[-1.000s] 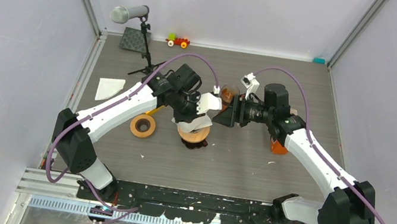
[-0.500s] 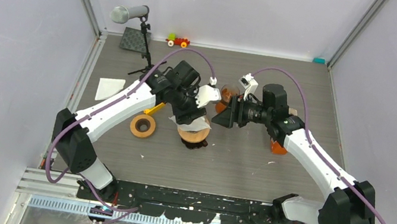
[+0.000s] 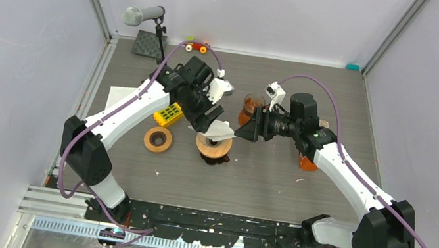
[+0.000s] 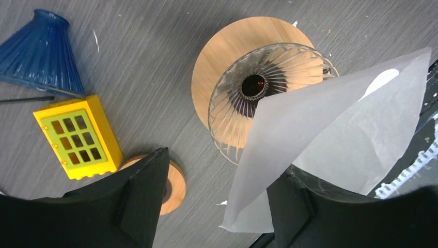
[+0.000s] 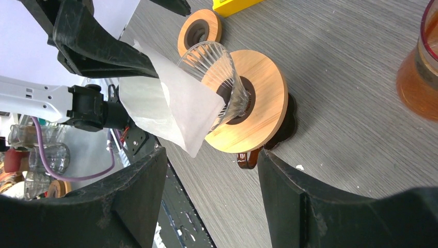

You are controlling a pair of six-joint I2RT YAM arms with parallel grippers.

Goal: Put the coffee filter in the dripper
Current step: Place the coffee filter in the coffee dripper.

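Note:
The dripper (image 4: 256, 85) is a ribbed glass cone on a round wooden base (image 5: 258, 98), standing mid-table (image 3: 213, 147). The white paper coffee filter (image 4: 335, 134) leans tilted on the dripper's rim, mostly outside the cup (image 5: 170, 103). Its lower edge rests against one finger of my left gripper (image 4: 217, 201). That gripper is open and hovers just left of the dripper (image 3: 209, 124); the filter is not pinched between its fingers. My right gripper (image 5: 212, 196) is open and empty, just right of the dripper (image 3: 248, 130) and facing it.
A yellow window block (image 4: 77, 137), a wooden ring (image 3: 158, 139) and a blue cone (image 4: 38, 51) lie left of the dripper. A glass of orange liquid (image 5: 418, 82) stands behind it. Microphone stand (image 3: 143, 15), toy car (image 3: 196, 45) and white paper (image 3: 120, 96) sit further off.
My left gripper has opened, let go of the filter and drawn back to the upper left. The filter now leans on the dripper's rim. The right arm has hardly moved.

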